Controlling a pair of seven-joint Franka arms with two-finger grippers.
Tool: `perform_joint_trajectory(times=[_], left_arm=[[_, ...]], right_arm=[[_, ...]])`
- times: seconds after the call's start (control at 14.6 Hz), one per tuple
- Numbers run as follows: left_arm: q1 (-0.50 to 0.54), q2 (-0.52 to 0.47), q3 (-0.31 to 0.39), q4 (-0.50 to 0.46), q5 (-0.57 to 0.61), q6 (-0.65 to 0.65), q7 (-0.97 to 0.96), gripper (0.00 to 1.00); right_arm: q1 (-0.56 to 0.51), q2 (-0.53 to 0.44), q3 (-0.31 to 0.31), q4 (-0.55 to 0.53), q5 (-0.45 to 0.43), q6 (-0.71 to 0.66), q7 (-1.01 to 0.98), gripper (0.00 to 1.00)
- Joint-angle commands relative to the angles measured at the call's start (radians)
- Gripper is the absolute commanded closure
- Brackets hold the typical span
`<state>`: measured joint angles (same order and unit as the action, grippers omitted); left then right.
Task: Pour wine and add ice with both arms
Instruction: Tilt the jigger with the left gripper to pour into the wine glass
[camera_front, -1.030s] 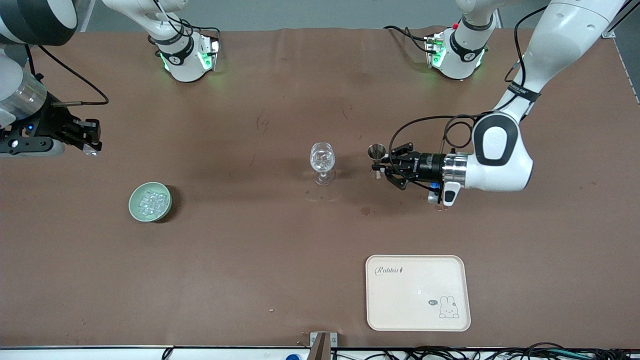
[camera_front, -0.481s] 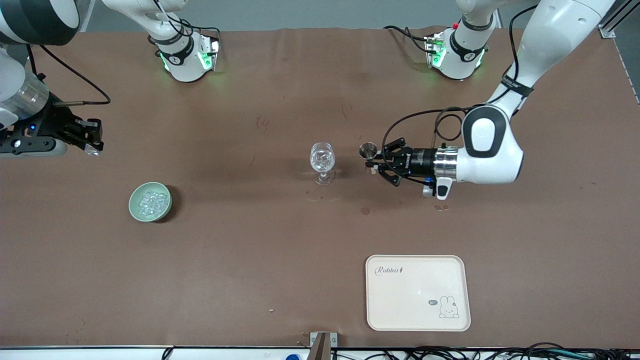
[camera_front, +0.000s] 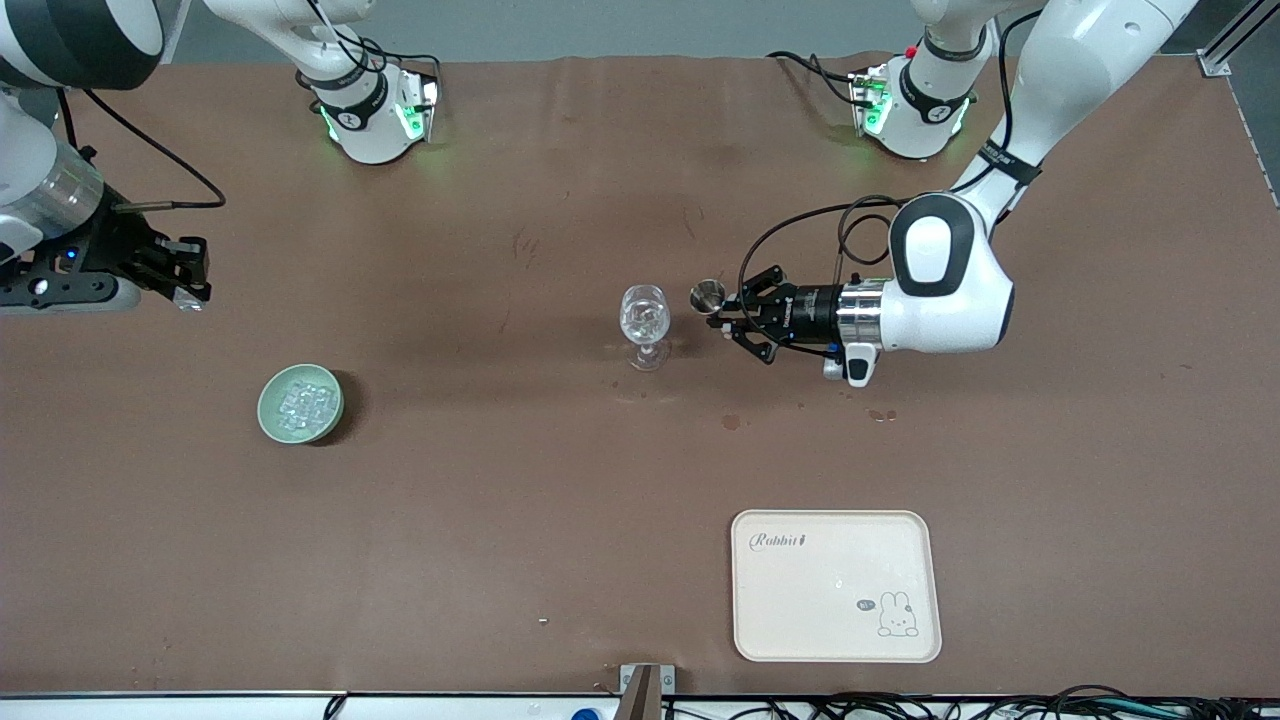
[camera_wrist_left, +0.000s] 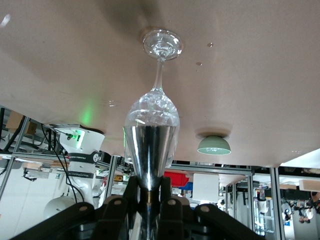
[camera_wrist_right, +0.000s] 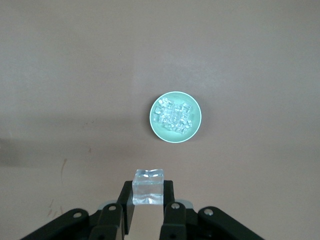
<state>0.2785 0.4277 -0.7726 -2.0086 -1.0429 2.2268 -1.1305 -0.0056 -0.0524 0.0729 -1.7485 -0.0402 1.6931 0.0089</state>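
The table (camera_front: 560, 520) lies mostly bare around its middle. The cream tray (camera_front: 835, 585) sits by the near edge. The left gripper (camera_front: 722, 311), clamped on a steel jigger (camera_front: 707, 296), hovers beside the wine glass (camera_front: 644, 312) at mid-table. The right gripper (camera_front: 190, 283), over the right arm's end, pinches an ice cube (camera_wrist_right: 148, 186). The green bowl (camera_front: 300, 403) holds the remaining ice (camera_front: 304, 402).
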Motion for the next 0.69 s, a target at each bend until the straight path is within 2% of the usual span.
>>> perform_joint_trajectory(times=[0.0,0.34,0.62], left_arm=[[-0.03,-0.075,-0.004,-0.032,-0.008,0.048,-0.07,1.0],[-0.08,-0.072,-0.001,-0.033,0.02,0.129,-0.15,1.0],[-0.117,-0.067,-0.001,-0.033,0.101,0.208,-0.245,1.0]], right_arm=[[0.007,-0.026,-0.001,-0.022,0.009,-0.004,0.01,0.95],[0.006,-0.038,-0.004,-0.023,0.009,-0.009,0.008,0.95],[0.006,-0.038,-0.002,-0.022,0.009,-0.023,0.003,0.95]])
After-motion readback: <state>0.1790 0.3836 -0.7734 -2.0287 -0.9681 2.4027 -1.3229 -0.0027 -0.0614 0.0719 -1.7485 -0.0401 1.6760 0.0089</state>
